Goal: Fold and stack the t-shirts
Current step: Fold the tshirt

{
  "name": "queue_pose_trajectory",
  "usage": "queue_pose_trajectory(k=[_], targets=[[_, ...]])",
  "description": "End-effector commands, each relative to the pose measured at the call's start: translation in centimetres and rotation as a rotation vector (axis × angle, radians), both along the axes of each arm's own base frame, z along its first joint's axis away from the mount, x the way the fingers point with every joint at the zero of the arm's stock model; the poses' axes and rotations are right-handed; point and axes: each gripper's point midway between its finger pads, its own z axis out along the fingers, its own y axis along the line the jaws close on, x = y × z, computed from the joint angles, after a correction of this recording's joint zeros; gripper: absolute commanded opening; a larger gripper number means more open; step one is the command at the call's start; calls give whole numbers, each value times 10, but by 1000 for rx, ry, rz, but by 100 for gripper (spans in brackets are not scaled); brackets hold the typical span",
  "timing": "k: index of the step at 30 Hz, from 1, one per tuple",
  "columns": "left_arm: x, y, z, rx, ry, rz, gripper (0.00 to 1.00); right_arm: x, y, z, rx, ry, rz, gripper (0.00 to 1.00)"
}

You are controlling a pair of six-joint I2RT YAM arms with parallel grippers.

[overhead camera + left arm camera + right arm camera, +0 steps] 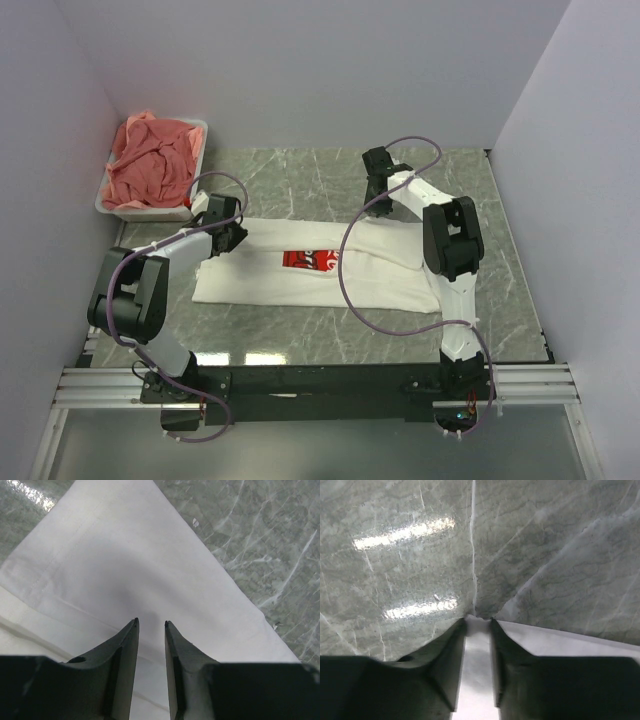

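Hovering spread and empty, my left gripper [151, 622] sits over the corner of the white t-shirt [290, 285] nearest the tub [103, 200]. My right gripper [478, 619] is narrowed around the hem well right of the tub, and I cannot tell if it pinches; both seem placed to lift that far edge for a fold. I count one white t-shirt lying flat, and one tub of salmon-pink t-shirts [150, 165] too bunched to number.
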Motion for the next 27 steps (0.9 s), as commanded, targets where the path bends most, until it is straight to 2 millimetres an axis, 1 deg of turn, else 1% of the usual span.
queue_pose_trajectory(k=[1, 2, 3, 4, 5, 6, 8, 9, 11, 12, 14, 15, 17, 18, 19, 23, 24, 26, 27], targets=[[12, -6, 11, -19, -47, -6, 33, 9, 4, 7, -8, -32, -8, 31], [12, -6, 11, -18, -47, -7, 32, 9, 4, 8, -7, -35, -8, 27], [12, -6, 12, -19, -48, -7, 32, 9, 4, 11, -4, -42, -9, 19], [12, -6, 12, -18, -50, -8, 32, 9, 4, 13, -2, -47, -13, 15], [11, -6, 11, -16, -46, -7, 33, 11, 5, 17, 3, -60, -12, 12], [11, -5, 11, -14, -44, -6, 33, 11, 5, 24, 8, -74, -16, 5], [10, -5, 9, -13, -38, -6, 33, 14, 5, 34, 14, -97, -22, 1], [10, -5, 9, -14, -38, -5, 33, 14, 6, 44, 20, -116, -22, 0], [10, -6, 8, -18, -38, -4, 33, 13, 5, 53, 21, -136, -27, 0], [11, -6, 9, -20, -41, -3, 33, 11, 6, 64, 26, -155, -25, 0], [10, -6, 8, -19, -35, -2, 32, 10, 4, 73, 30, -176, -31, 0], [10, -6, 9, -20, -38, -4, 32, 8, 6, 83, 36, -192, -30, 0], [11, -6, 9, -19, -39, -1, 33, 3, 7, 86, 42, -198, -29, 0], [10, -5, 9, -16, -37, -1, 33, 0, 9, 95, 48, -214, -25, 0], [10, -5, 8, -17, -36, 0, 33, -6, 10, 92, 49, -206, -24, 0], [10, -5, 10, -17, -38, 0, 32, -21, 14, 97, 57, -220, -22, 0], [10, -5, 11, -19, -42, 0, 32, -28, 14, 97, 55, -218, -19, 0], [10, -5, 12, -15, -41, -1, 33, -36, 17, 99, 60, -226, -19, 0], [10, -5, 13, -14, -44, -1, 33, -44, 15, 100, 65, -229, -21, 0]])
